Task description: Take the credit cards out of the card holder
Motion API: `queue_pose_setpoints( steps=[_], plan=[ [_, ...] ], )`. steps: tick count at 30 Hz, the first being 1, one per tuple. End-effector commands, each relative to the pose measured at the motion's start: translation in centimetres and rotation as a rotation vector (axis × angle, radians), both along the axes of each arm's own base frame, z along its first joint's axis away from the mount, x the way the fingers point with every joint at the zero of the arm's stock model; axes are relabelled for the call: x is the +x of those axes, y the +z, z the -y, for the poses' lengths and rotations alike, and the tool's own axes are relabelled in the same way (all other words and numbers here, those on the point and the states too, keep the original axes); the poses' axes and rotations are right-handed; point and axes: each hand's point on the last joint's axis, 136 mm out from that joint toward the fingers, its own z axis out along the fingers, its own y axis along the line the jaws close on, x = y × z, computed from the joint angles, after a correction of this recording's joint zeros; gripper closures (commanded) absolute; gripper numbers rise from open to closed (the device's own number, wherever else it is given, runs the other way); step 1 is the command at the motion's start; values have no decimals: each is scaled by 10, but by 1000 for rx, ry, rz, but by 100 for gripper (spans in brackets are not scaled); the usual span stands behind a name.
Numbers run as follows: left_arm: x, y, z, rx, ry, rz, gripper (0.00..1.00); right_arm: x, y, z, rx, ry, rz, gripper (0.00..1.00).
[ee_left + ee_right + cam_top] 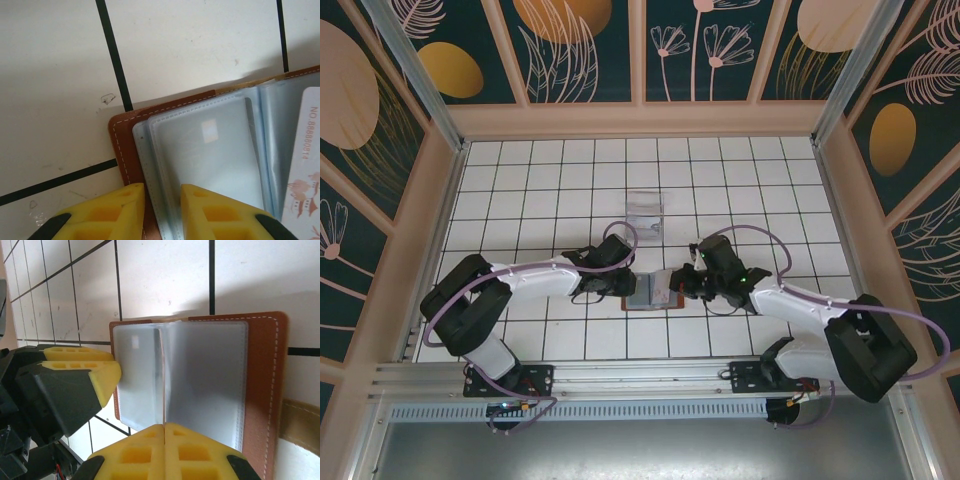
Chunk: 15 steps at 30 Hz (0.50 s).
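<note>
The reddish-brown card holder [642,299] lies open on the tiles, its clear blue-grey sleeves fanned out [205,380]. My left gripper [162,194] is part open at the holder's left edge, over the leather cover [125,145] and the outer sleeves. From the right wrist view its yellow fingers [85,362] sit one above the other on that edge. My right gripper [164,426] is shut on a thin credit card [163,385] that stands edge-on between the sleeves. In the left wrist view that card [305,150] is pale, with a printed number and pink drawings.
A clear plastic tray [646,212] stands a couple of tiles behind the holder. The holder's tan closing tab [300,422] sticks out on its right side. Both arms [530,280] [800,300] meet over the middle of the white tiled floor, with walls on three sides.
</note>
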Motion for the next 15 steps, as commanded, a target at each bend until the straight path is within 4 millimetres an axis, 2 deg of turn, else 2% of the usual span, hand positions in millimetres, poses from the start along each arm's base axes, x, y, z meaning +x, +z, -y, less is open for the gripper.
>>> queue_pose_setpoints(
  steps=[1, 8, 15],
  plan=[
    [-6, -3, -13, 53, 24, -21, 72, 7, 9, 8, -41, -14, 41, 100],
    [1, 9, -10, 37, 37, 17, 71, 16, 26, 5, -61, 19, 114, 100],
    [1, 12, -10, 30, 42, 20, 70, 28, 48, 1, -95, 96, 239, 100]
  ],
)
